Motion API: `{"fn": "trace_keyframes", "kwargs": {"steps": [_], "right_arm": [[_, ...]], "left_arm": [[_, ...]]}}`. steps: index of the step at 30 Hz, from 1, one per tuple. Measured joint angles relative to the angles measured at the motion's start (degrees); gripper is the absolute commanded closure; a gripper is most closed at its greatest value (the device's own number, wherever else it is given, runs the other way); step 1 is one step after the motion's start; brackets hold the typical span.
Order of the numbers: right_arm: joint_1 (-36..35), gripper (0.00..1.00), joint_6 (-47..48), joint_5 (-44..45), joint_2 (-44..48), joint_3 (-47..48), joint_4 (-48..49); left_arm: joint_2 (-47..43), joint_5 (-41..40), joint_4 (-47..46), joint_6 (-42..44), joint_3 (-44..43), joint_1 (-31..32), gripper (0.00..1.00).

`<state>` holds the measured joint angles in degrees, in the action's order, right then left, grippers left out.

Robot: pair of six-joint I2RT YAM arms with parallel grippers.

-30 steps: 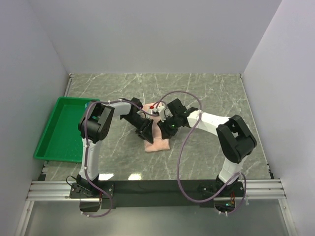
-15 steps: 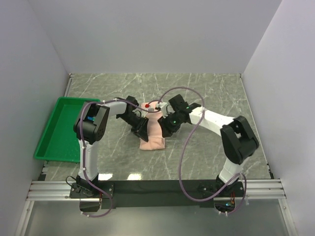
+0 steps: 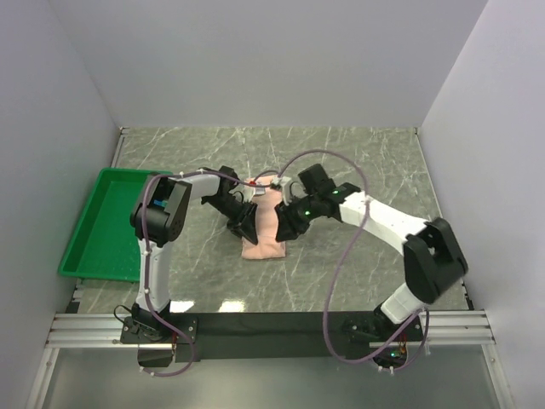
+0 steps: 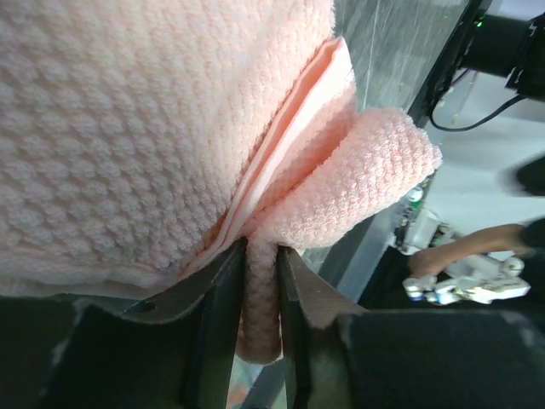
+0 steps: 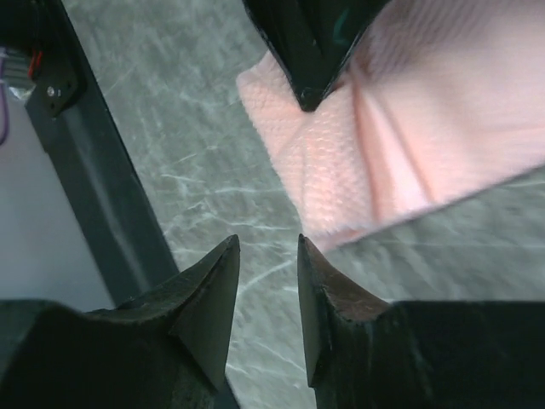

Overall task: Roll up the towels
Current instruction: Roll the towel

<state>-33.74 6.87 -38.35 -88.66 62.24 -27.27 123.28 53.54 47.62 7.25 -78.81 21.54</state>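
A pink waffle-weave towel [image 3: 264, 234] lies folded on the marble table [image 3: 366, 162] between the two arms. My left gripper [image 3: 248, 220] is at its left edge, shut on a bunched fold of the towel [image 4: 260, 290]; the rest of the towel [image 4: 128, 128] fills the left wrist view. My right gripper [image 3: 285, 225] is at the towel's right edge. In the right wrist view the right gripper [image 5: 266, 245] is slightly open and empty above bare marble, with the towel [image 5: 409, 128] just beyond the fingertips [image 5: 223, 256]. The left gripper's tip [image 5: 306, 51] shows over the towel there.
A green tray [image 3: 102, 223] sits at the table's left edge. White walls close in the back and both sides. The black rail with the arm bases [image 3: 272, 328] runs along the near edge. Cables loop over both arms.
The towel has shifted slightly to the left. My right gripper has let go of the towel and drawn back to its right edge. My left gripper still holds its fold.
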Motion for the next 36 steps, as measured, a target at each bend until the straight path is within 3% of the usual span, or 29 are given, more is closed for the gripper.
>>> {"fn": "trace_keyframes", "kwargs": {"steps": [10,16,22,30,36], "right_arm": [[-0.8,0.62,-13.1,-1.6,-11.7,-1.5,7.6],[1.1,0.67,-17.8,-2.2,-20.3,0.8,8.8],[1.9,0.68,-19.3,-3.1,-21.2,1.5,8.7],[1.9,0.72,-18.4,-3.0,-21.3,1.9,7.8],[1.9,0.73,-16.8,-2.9,-22.3,4.2,4.5]], "left_arm": [[1.5,0.9,1.1,-3.8,-1.2,-0.3,0.64],[-0.3,3.5,-2.2,-5.6,1.9,-1.4,0.5],[-4.2,4.0,-5.7,-4.8,5.8,-4.0,0.45],[-17.9,-1.5,-12.0,0.8,14.6,-13.2,0.44],[-37.6,-8.0,-18.8,7.7,23.0,-10.2,0.41]]}}
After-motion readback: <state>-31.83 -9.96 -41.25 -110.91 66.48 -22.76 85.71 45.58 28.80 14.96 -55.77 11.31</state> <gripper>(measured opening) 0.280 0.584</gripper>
